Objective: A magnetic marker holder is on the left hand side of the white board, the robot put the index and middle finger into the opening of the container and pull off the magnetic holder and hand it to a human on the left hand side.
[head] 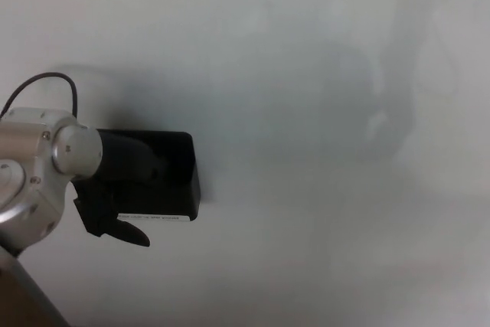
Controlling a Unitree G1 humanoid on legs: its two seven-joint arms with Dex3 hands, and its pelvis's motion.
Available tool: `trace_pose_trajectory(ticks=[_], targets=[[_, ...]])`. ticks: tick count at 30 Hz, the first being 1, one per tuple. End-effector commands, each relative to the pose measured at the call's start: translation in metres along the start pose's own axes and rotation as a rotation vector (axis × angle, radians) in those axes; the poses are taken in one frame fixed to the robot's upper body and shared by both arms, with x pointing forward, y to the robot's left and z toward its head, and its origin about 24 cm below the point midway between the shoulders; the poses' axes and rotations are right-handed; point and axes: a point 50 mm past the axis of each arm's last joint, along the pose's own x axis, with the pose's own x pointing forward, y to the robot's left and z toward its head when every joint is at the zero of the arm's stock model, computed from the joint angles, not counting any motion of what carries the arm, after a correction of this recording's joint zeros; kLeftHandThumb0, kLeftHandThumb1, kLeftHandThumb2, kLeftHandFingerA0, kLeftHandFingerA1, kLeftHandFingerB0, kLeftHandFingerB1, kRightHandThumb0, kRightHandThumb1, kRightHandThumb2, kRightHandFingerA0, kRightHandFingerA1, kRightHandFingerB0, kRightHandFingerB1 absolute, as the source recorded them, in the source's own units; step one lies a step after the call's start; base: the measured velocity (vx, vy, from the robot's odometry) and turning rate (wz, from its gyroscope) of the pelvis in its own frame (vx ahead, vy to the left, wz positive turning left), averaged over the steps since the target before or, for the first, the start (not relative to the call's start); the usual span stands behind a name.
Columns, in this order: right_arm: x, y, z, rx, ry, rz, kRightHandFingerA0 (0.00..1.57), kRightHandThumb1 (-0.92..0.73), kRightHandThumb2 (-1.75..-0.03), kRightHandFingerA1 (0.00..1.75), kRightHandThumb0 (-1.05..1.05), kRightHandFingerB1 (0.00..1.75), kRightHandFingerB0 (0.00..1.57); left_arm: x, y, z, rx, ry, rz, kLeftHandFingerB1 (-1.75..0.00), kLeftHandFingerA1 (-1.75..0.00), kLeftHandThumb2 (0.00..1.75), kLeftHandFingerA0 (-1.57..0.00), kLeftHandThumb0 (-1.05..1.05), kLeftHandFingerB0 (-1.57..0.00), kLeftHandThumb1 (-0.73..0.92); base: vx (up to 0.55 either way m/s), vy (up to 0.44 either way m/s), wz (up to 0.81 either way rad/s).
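Item: magnetic marker holder [172, 181]. Black, box-shaped, open at the top, with a white label strip along its lower front edge. Location: stuck flat to the whiteboard [306, 112], on the board's left part, not yet pulled off.

Item: left hand [126, 178]. Black, arriving from the left on a silver wrist, directly against the holder's left side and overlapping its opening. One dark digit hangs just below the holder's lower left corner. Black on black: I cannot tell whether the fingers are inside the opening, spread, or closed on the wall.

Item: right hand. Not visible.

Handling notes, by judgement: the holder looks like rigid moulded plastic, light when empty, smooth-walled and likely slippery to a pinch from outside. The magnet will resist a straight pull; hooking the fingers over the upper rim, inside the opening, and tipping that edge away from the whiteboard should break the hold more easily. Not fragile, but it may jump free abruptly.
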Motion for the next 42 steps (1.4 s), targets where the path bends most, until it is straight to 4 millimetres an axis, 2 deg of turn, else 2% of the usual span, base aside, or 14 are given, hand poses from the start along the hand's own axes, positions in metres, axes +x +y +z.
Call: trace_pose_trajectory(ticks=[1,10,11,13,14,16,20,27,28,29,30,40,41,42], targets=[[-0.005,-0.005,-0.003,-0.02,0.0,-0.005,0.74,-0.62,-0.57,0.52,-0.38,0.45,0.6,0.012,-0.018,-0.001,0.026,0.007,-0.051,-0.27,-0.45,0.59,-0.47,-0.76,-0.14,0.59,0.0,0.0,0.0],[-0.004,-0.005,-0.002,-0.044,-0.015,-0.004,0.75,-0.62,-0.58,0.52,-0.39,0.45,0.6,0.015,-0.022,-0.002,0.026,0.02,-0.062,-0.27,-0.45,0.59,-0.5,-0.74,-0.14,0.58,0.0,0.0,0.0],[-0.004,-0.005,-0.002,-0.041,-0.014,-0.007,0.75,-0.62,-0.58,0.52,-0.39,0.46,0.6,0.015,-0.022,-0.002,0.025,0.016,-0.059,-0.35,-0.54,0.82,-0.46,-0.85,-0.1,0.52,0.0,0.0,0.0],[-0.003,-0.005,-0.002,-0.042,-0.016,-0.01,0.75,-0.62,-0.58,0.52,-0.39,0.46,0.6,0.014,-0.02,-0.002,0.031,0.015,-0.053,-0.32,-0.54,0.84,-0.43,-0.83,-0.06,0.51,0.0,0.0,0.0],[-0.003,-0.005,-0.002,-0.043,-0.018,-0.01,0.74,-0.63,-0.58,0.52,-0.4,0.46,0.6,0.012,-0.019,-0.002,0.034,0.014,-0.05,-0.27,-0.46,0.59,-0.49,-0.75,-0.14,0.58,0.0,0.0,0.0],[-0.003,-0.005,-0.002,-0.043,-0.018,-0.01,0.74,-0.63,-0.58,0.52,-0.4,0.46,0.6,0.012,-0.018,-0.002,0.035,0.013,-0.05,-0.27,-0.46,0.59,-0.49,-0.75,-0.14,0.58,0.0,0.0,0.0],[-0.002,-0.007,-0.002,-0.048,-0.019,-0.011,0.74,-0.63,-0.58,0.52,-0.38,0.46,0.6,-0.003,-0.005,0.002,0.029,-0.022,-0.009,-0.27,-0.45,0.59,-0.46,-0.76,-0.14,0.59,0.0,0.0,0.0],[-0.001,-0.007,-0.002,-0.046,-0.016,-0.012,0.75,-0.63,-0.58,0.53,-0.39,0.47,0.61,-0.03,0.02,0.011,0.039,-0.061,0.069,-0.28,-0.48,0.58,-0.52,-0.76,-0.17,0.58,0.0,0.0,0.0],[-0.001,-0.007,-0.002,-0.049,-0.017,-0.012,0.76,-0.63,-0.58,0.53,-0.39,0.46,0.61,-0.033,0.023,0.012,0.038,-0.061,0.076,-0.28,-0.45,0.58,-0.47,-0.76,-0.17,0.58,0.0,0.0,0.0],[-0.001,-0.007,-0.002,-0.057,-0.018,-0.012,0.77,-0.63,-0.57,0.54,-0.37,0.47,0.61,-0.039,0.029,0.013,0.036,-0.064,0.09,-0.28,-0.5,0.58,-0.6,-0.76,-0.17,0.57,0.0,0.0,0.0],[-0.001,-0.007,-0.002,-0.061,-0.018,-0.013,0.77,-0.63,-0.57,0.54,-0.37,0.47,0.61,-0.042,0.032,0.014,0.036,-0.067,0.097,-0.28,-0.5,0.58,-0.6,-0.76,-0.17,0.57,0.0,0.0,0.0],[-0.001,-0.007,-0.002,-0.065,-0.023,-0.017,0.79,-0.62,-0.58,0.55,-0.36,0.48,0.62,-0.046,0.037,0.015,0.03,-0.063,0.098,-0.28,-0.49,0.58,-0.57,-0.77,-0.17,0.57,0.0,0.0,0.0],[0.0,-0.007,-0.001,-0.065,-0.021,-0.014,0.77,-0.63,-0.59,0.55,-0.4,0.48,0.61,-0.051,0.041,0.016,0.038,-0.063,0.111,-0.37,-0.5,0.82,-0.46,-0.87,-0.14,0.51,0.0,0.0,0.0],[0.001,-0.007,-0.001,-0.065,-0.019,-0.011,0.77,-0.63,-0.59,0.55,-0.4,0.48,0.61,-0.056,0.047,0.018,0.049,-0.064,0.127,-0.37,-0.5,0.82,-0.46,-0.87,-0.14,0.51,0.0,0.0,0.0]])
